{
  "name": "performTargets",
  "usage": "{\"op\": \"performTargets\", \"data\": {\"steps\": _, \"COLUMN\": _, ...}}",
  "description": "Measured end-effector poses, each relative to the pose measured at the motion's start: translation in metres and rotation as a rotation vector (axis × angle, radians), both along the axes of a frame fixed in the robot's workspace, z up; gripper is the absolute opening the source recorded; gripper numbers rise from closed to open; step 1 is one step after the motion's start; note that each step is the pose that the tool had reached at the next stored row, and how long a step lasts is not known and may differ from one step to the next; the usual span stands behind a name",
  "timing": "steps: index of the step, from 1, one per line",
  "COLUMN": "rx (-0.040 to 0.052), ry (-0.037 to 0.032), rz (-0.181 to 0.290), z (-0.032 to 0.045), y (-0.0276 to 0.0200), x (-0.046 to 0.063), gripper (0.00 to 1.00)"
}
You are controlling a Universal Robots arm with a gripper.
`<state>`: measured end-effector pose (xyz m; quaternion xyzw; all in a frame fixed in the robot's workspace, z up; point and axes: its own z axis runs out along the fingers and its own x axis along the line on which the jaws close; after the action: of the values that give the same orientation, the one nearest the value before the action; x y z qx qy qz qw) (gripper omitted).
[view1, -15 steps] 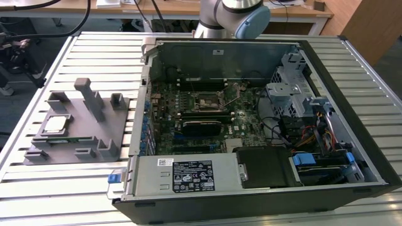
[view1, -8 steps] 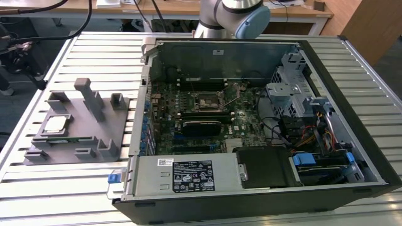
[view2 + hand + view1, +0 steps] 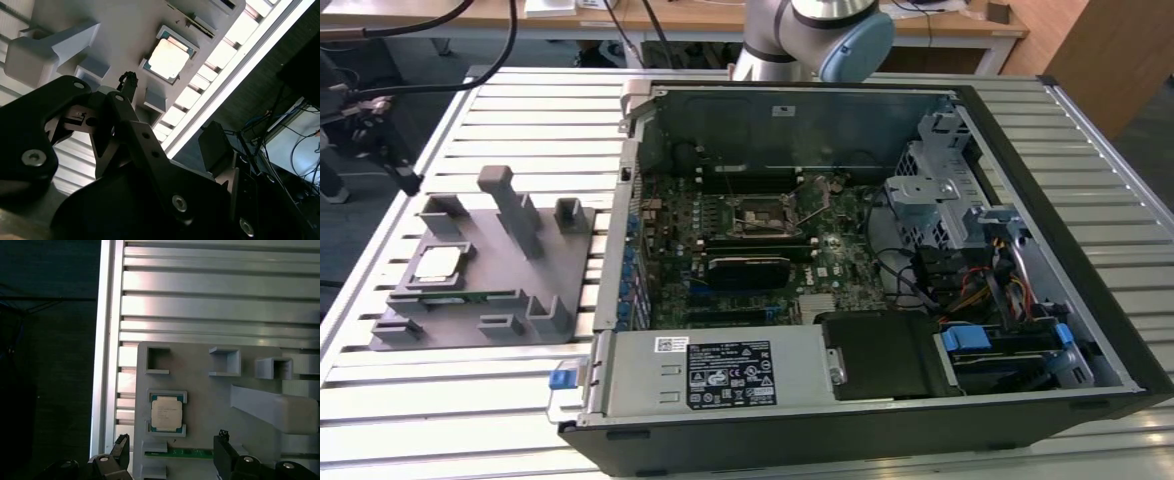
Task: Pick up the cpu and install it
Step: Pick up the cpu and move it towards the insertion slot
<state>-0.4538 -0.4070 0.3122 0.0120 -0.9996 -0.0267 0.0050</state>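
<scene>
At the exterior view's left, the cpu [image 3: 438,264] lies flat in a pocket of the grey tray [image 3: 500,280]; the gripper [image 3: 171,444] hangs above, fingers [image 3: 223,450] spread, empty. Light, stiff, probably delicate: best pinched by opposite edges.

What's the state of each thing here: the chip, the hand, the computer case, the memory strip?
cpu: flat in its holder on the grey tray, not gripped.
hand: open, empty, near the cpu, not touching it.
computer case: side panel off, board exposed.
memory strip: lying in its tray slot.
</scene>
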Motion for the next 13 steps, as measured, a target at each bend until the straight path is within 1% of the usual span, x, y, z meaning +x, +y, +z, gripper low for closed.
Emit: {"op": "performTargets", "data": {"steps": 13, "rx": 0.0000, "ry": -0.0001, "rz": 0.000, "z": -0.0037, "y": 0.0000, "x": 0.0000, "gripper": 0.76}}
